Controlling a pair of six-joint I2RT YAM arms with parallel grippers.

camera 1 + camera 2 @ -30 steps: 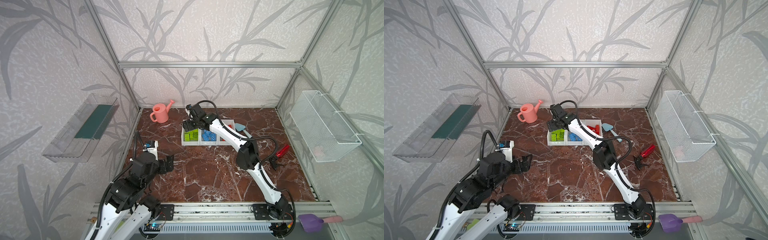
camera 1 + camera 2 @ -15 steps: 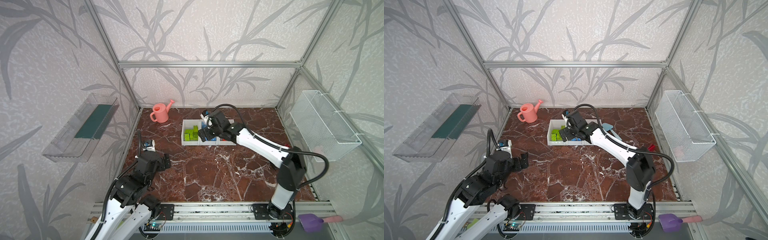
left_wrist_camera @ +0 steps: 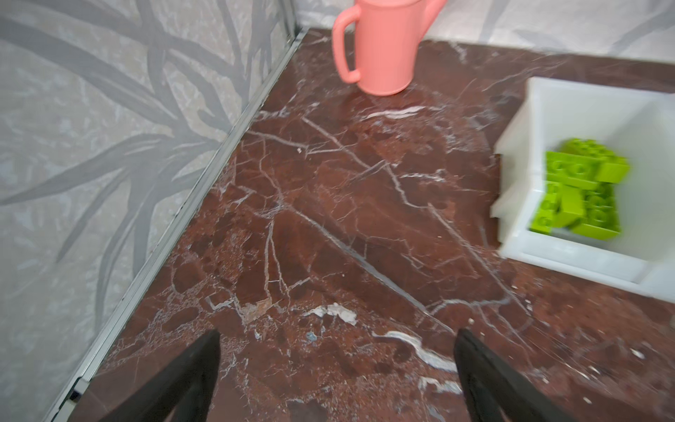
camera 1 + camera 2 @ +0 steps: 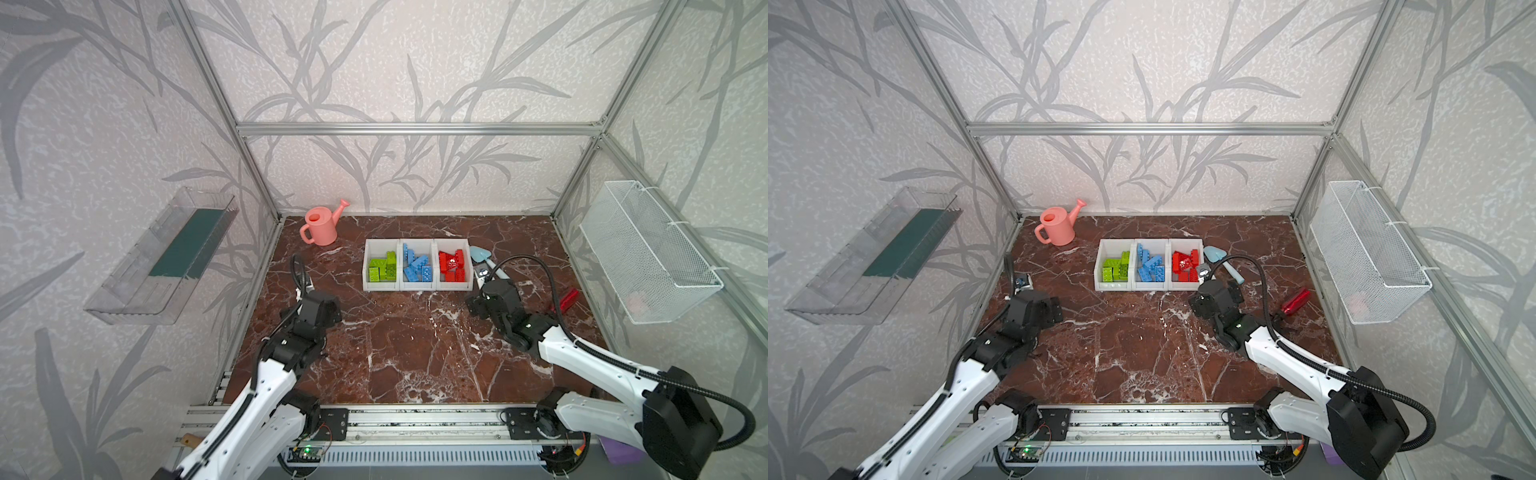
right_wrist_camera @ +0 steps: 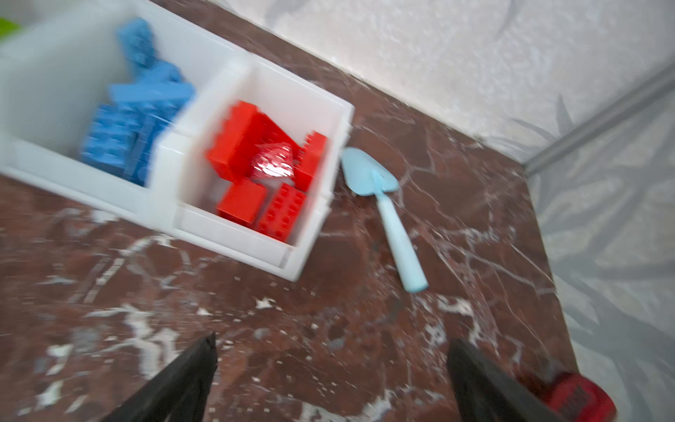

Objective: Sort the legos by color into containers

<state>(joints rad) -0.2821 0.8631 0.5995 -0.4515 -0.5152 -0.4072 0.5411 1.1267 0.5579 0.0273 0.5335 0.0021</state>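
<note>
Legos (image 4: pixel 417 268) grouped by colour in containers (image 4: pixel 417 286), none loose on table (image 4: pixel 395 340), so likely finished; left pincer (image 3: pixel 338 347), right pincer (image 5: pixel 332 343) released, empty, parked clear

A robot lab test cell: aluminium frame (image 4: pixel 415 129), leaf-patterned wall panels (image 4: pixel 415 62), robot arms (image 4: pixel 266 386) mounted on a rail (image 4: pixel 415 419).

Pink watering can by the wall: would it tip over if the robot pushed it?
Probably light: the watering can looks like thin plastic. It stands upright on a flat base, so a low push would likely slide it on the smooth marble tabletop; a push near the spout might tip it.
</note>
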